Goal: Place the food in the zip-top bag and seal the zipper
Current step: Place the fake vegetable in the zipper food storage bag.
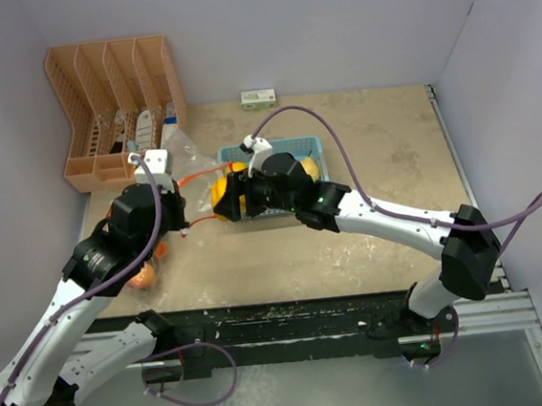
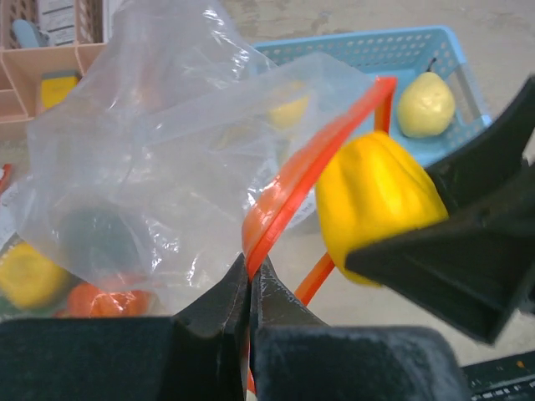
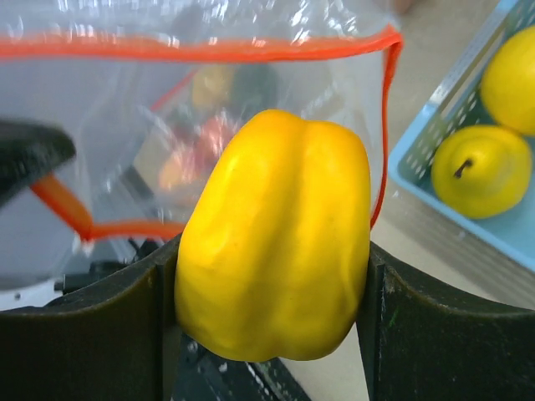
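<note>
The clear zip-top bag (image 2: 150, 159) with an orange zipper rim (image 2: 309, 167) hangs at the left. My left gripper (image 2: 251, 271) is shut on that rim and the mouth gapes. A yellow toy pepper (image 3: 276, 242) is clamped in my right gripper (image 3: 269, 251), right at the bag's mouth (image 1: 224, 196). Inside the bag lie an orange piece (image 2: 100, 302), a yellow one (image 2: 29, 276) and something dark green. A yellow pear (image 3: 481, 171) and another yellow fruit rest in the light-blue basket (image 2: 351, 46).
The basket (image 1: 285, 147) stands just behind my right gripper. An orange slotted file rack (image 1: 113, 108) fills the back left corner. A small white box (image 1: 259, 98) lies against the back wall. Walls close in on the left, back and right.
</note>
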